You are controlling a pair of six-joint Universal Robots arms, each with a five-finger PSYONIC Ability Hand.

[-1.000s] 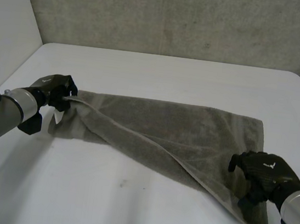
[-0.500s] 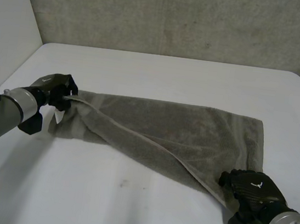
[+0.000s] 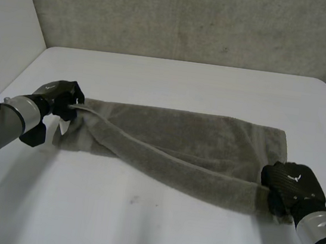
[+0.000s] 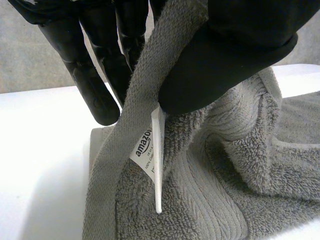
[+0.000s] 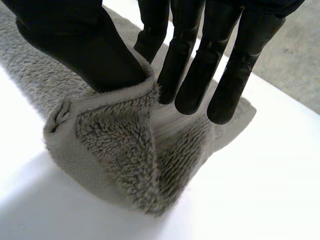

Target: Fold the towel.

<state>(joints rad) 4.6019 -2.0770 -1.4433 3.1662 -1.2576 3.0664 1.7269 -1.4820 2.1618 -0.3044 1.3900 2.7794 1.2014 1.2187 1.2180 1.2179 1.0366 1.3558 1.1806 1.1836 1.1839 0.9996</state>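
Note:
A grey towel (image 3: 190, 141) lies across the middle of the white table (image 3: 174, 81), its near edge lifted into a long roll between my two hands. My left hand (image 3: 58, 97) is shut on the towel's left corner; in the left wrist view the thumb (image 4: 225, 60) pinches the hem with its white label (image 4: 147, 150) against the fingers (image 4: 95, 85). My right hand (image 3: 290, 184) is shut on the near right corner. In the right wrist view its thumb (image 5: 85, 45) presses the towel corner (image 5: 120, 145) against the fingers (image 5: 195, 70), just above the table.
A grey concrete wall (image 3: 194, 18) stands behind the table. The table's left edge (image 3: 19, 76) runs close beside my left hand. Bare white tabletop lies in front of the towel (image 3: 138, 221) and behind it.
My right hand has come down on the near right corner, closed on it and lifted it, drawing the towel's near edge into a raised roll. The left hand has kept still with its grip.

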